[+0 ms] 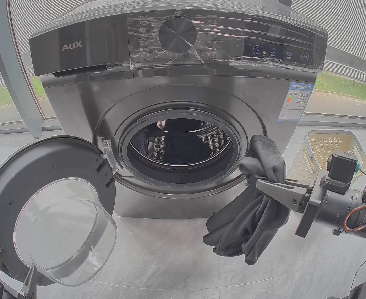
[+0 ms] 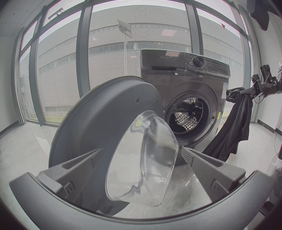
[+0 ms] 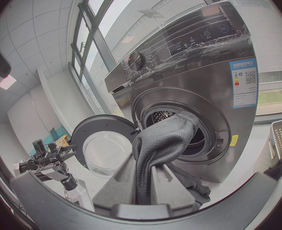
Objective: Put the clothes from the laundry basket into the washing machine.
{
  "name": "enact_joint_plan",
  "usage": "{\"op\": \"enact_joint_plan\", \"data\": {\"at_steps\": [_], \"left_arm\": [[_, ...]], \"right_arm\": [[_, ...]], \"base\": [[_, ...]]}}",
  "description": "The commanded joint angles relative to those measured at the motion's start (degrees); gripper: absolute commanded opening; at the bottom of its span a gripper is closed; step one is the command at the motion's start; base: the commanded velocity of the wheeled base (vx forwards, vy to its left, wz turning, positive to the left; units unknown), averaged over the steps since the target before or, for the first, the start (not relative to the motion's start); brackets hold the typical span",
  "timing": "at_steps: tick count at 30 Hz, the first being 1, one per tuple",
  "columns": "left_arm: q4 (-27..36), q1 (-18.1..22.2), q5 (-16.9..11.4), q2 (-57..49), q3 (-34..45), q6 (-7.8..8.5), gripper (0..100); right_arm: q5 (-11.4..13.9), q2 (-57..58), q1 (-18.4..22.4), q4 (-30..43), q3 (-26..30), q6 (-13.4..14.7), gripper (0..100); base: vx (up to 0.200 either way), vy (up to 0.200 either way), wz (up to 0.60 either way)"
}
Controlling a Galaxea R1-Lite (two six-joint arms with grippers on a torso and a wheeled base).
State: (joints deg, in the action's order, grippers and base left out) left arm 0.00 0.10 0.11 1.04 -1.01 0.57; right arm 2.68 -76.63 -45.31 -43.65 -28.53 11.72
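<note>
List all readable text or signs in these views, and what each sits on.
Brand logo: light capitals on the washing machine drawer panel, left of the dial; it is a brand name, so not quoted.
Energy label, with a QR code, on the front panel's upper right: print too small to read.
Control panel icons: captions too small.
Dial markings: blurred under plastic film.

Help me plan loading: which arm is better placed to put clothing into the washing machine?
Right. The right gripper is shut on a dark garment beside the open washing machine; the left gripper is open, empty, by the door.
</note>
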Motion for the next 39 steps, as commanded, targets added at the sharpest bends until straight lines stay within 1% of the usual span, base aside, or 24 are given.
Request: {"op": "enact_joint_plan", "data": {"at_steps": [1,3,4,5,6,7,9,10,12,13,14,18,20,21,22,23,25,28,30,31,35,36,37,39], "left_arm": [[-0.09,0.08,0.07,-0.95,1.01,0.39,100],[-0.88,0.08,0.07,-0.95,0.92,0.31,100],[-2.2,-0.01,0.15,-1.04,0.13,-0.05,100],[-4.13,0.08,-0.02,-0.86,-1.62,-0.49,100],[-5.01,0.08,-0.46,-0.25,-3.91,-0.22,100],[-5.45,-0.27,-1.16,0.37,-6.02,-0.13,100],[-4.92,-1.06,-3.71,2.39,-7.25,-0.13,100],[-4.22,-2.56,-7.4,3.45,-7.69,-0.49,100],[-3.96,-3.61,-10.92,5.03,-8.22,-0.66,100],[-3.87,-3.79,-11.97,5.73,-8.57,-0.92,100],[-3.96,-3.96,-13.56,7.93,-9.27,-1.63,100],[-4.57,-4.76,-20.41,14.08,-13.23,-6.99,100],[-4.66,-4.76,-24.46,16.89,-15.6,-9.1,100],[-4.57,-4.84,-26.56,17.77,-16.48,-9.8,100],[-4.57,-4.84,-26.92,17.95,-16.65,-9.8,100],[-4.48,-4.84,-31.4,19.62,-17.97,-10.33,100],[-4.57,-4.67,-35.97,22.61,-18.76,-10.42,100],[-4.66,-4.76,-40.01,27.53,-19.38,-10.07,100],[-4.83,-4.84,-41.33,30.34,-19.64,-9.89,100],[-5.36,-5.02,-42.12,33.59,-19.82,-9.54,100],[-9.14,-7.83,-42.03,39.92,-19.99,-9.54,100],[-9.14,-7.83,-42.03,39.92,-19.99,-9.54,100],[-11.07,-10.56,-41.68,43.26,-20.08,-9.54,100],[-13.1,-13.37,-41.15,46.16,-20.17,-9.63,100]], "right_arm": [[-0.05,-2.03,-1.62,-0.03,-1.18,-0.2,0],[-0.13,-2.65,-2.15,-0.03,-2.06,-0.11,0],[-0.22,-2.82,-2.24,-0.03,-2.32,-0.11,0],[-0.13,-2.91,-2.32,-0.03,-2.5,-0.11,0],[-0.13,-2.91,-2.32,-0.03,-2.59,-0.2,0],[-0.13,-3.09,-2.5,-0.03,-2.76,-0.2,0],[-0.13,-3.79,-2.59,-0.03,-3.38,-0.03,0],[-0.13,-4.67,-2.68,-0.12,-3.64,0.06,0],[-0.13,-5.37,-2.5,-0.12,-4.08,0.06,0],[-0.05,-5.64,-2.5,-0.12,-4.17,0.15,0],[-0.13,-6.43,-2.32,-0.12,-4.17,0.41,0],[-0.22,-7.39,-2.68,-0.12,-4.7,0.59,0],[-0.31,-7.48,-3.47,-0.12,-5.22,0.41,0],[-0.48,-7.48,-3.82,-0.12,-5.66,0.5,0],[-0.48,-7.48,-3.82,-0.12,-5.75,0.5,0],[-0.57,-8.01,-3.82,-0.12,-6.37,0.59,0],[-0.57,-8.36,-3.38,-0.12,-6.54,1.03,0],[-0.48,-8.36,-3.12,-0.12,-6.54,2.61,0],[-0.48,-8.36,-3.12,-0.12,-6.54,3.31,0],[-0.48,-8.36,-3.03,-0.2,-6.63,4.11,0],[-0.57,-9.5,-2.68,-1.78,-7.42,5.6,0],[-0.57,-9.5,-2.68,-1.78,-7.42,5.6,0],[-0.92,-10.56,-2.32,-3.1,-7.68,6.04,0],[-1.19,-12.14,-2.32,-3.63,-8.65,6.74,0]], "base": [[0.0,0.0,0.0],[0.0,0.0,0.0],[0.0,0.0,0.0],[0.0,0.0,0.0],[0.0,0.0,0.0],[0.0,0.0,0.0],[0.0,0.0,0.0],[0.0,0.0,0.0],[0.0,0.0,0.0],[0.0,0.0,0.0],[0.0,0.0,0.0],[0.0,0.0,0.0],[0.0,0.0,0.0],[0.0,0.0,0.0],[0.0,0.0,0.0],[0.0,0.0,0.0],[0.0,0.0,0.0],[0.0,0.0,0.0],[0.0,0.0,0.0],[0.0,0.0,0.0],[0.0,0.0,0.0],[0.0,0.0,0.0],[0.0,0.0,0.0],[0.0,0.0,0.0]]}}
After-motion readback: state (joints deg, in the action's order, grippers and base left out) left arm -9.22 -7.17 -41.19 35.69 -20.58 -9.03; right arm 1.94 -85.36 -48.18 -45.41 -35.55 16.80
